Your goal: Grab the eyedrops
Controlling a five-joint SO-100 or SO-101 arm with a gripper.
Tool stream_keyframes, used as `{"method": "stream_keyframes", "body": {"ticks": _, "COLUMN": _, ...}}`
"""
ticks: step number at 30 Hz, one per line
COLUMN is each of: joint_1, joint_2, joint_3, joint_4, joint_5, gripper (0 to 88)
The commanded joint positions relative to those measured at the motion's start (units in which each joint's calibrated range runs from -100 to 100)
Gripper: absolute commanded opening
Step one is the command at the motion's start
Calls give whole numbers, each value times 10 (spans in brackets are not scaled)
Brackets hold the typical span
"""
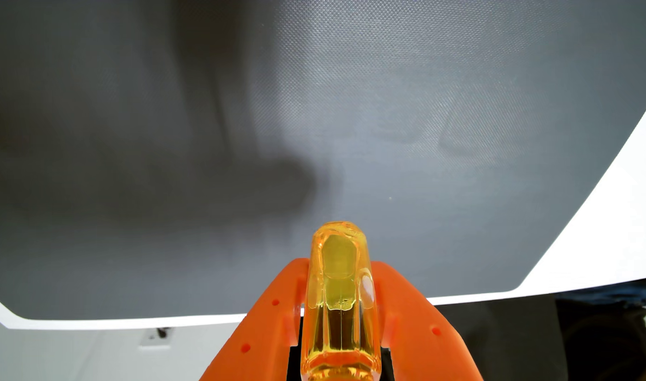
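wrist view — one orange pincer [339, 271] clamps one yellow eyedrops bottle [339, 293] above one grey mat [424, 128].

no readable text, labels, or numbers

A: What is blocking the way ahead?

B: Nothing is standing on the grey mat [387, 110]; it is lying bare from edge to edge, shadow falling over its left part.

A: And close in?

B: The eyedrops bottle [341, 293] is filling the gap between the orange gripper [339, 269] fingers, sticking out past their tips.
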Motion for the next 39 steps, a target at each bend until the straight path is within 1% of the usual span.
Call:
{"method": "stream_keyframes", "body": {"ticks": 1, "joint_1": 1, "joint_2": -46, "joint_3": 37, "joint_4": -34, "joint_5": -3, "gripper": 7}}
{"method": "stream_keyframes", "body": {"ticks": 5, "joint_1": 2, "joint_2": -77, "joint_3": 92, "joint_4": -64, "joint_5": -3, "gripper": 7}}
{"method": "stream_keyframes", "body": {"ticks": 14, "joint_1": 1, "joint_2": -143, "joint_3": 141, "joint_4": -60, "joint_5": -3, "gripper": 7}}
{"method": "stream_keyframes", "body": {"ticks": 39, "joint_1": -3, "joint_2": -152, "joint_3": 115, "joint_4": -64, "joint_5": -3, "gripper": 8}}
